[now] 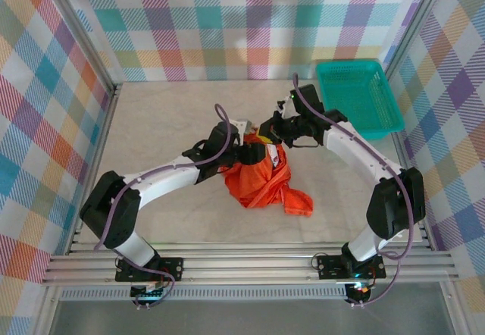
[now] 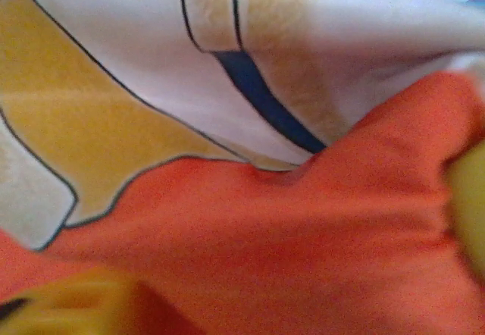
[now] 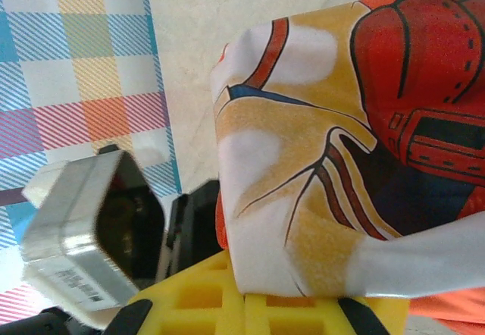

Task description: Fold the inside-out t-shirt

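This is a robot test cell in a lab. A pale marble-patterned table (image 1: 167, 123) is boxed in by an aluminium-profile frame (image 1: 76, 36) hung with pastel plaid cloth walls (image 1: 242, 24) at the far edge and both sides. Along the near edge, slotted metal rails (image 1: 250, 263) carry the bolted bases of two white-and-black arms, the left arm (image 1: 159, 180) and the right arm (image 1: 364, 153), with cables looping along them. A teal plastic basket (image 1: 356, 96) sits at the far right corner.
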Available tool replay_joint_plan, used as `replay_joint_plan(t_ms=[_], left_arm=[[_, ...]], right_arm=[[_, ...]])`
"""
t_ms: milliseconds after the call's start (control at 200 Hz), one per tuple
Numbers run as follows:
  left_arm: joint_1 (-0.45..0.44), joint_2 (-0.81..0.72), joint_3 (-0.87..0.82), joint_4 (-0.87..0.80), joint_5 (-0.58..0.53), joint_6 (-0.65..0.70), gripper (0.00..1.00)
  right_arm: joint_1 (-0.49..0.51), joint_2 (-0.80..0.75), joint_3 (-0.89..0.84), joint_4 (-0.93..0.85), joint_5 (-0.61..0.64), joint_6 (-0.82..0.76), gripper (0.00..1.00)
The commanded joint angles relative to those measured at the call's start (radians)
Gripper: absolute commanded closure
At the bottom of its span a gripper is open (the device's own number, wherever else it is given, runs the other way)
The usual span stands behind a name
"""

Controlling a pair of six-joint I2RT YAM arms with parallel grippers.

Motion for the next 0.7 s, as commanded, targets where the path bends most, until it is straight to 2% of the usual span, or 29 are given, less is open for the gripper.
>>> replay_joint_plan(t_ms=[0,35,90,125,175,220,330,380,530,695], left_arm=[[-0.01,-0.027,0.034,-0.007,-0.04,0.005,1.0],[-0.009,-0.049,0.035,-0.035,-0.053,0.018,1.0],[-0.008,-0.089,0.039,-0.085,-0.076,0.048,1.0],[-0.003,-0.116,0.04,-0.119,-0.086,0.064,1.0],[0.009,-0.153,0.042,-0.167,-0.09,0.08,1.0],[0.028,-0.183,0.038,-0.202,-0.081,0.084,1.0],[0.073,-0.244,0.016,-0.232,-0.044,0.071,1.0],[0.083,-0.264,0.005,-0.23,-0.034,0.064,1.0],[0.092,-0.278,-0.011,-0.21,-0.023,0.05,1.0],[0.099,-0.257,-0.001,-0.217,-0.011,0.044,1.0]], right_arm=[[-0.004,0.011,0.061,-0.014,0.019,-0.013,0.99],[-0.009,0.022,0.075,-0.032,0.029,-0.033,0.89],[-0.018,0.039,0.11,-0.076,0.047,-0.079,0.62],[-0.024,0.048,0.135,-0.117,0.064,-0.118,0.49],[-0.032,0.048,0.158,-0.181,0.109,-0.172,0.35],[-0.037,0.034,0.155,-0.219,0.159,-0.223,0.29],[-0.038,-0.009,0.067,-0.266,0.267,-0.294,0.27],[-0.038,-0.021,0.003,-0.246,0.277,-0.297,0.31],[-0.032,-0.006,-0.154,-0.084,0.174,-0.223,0.37],[0.006,0.075,-0.197,0.053,0.088,-0.139,0.45]])
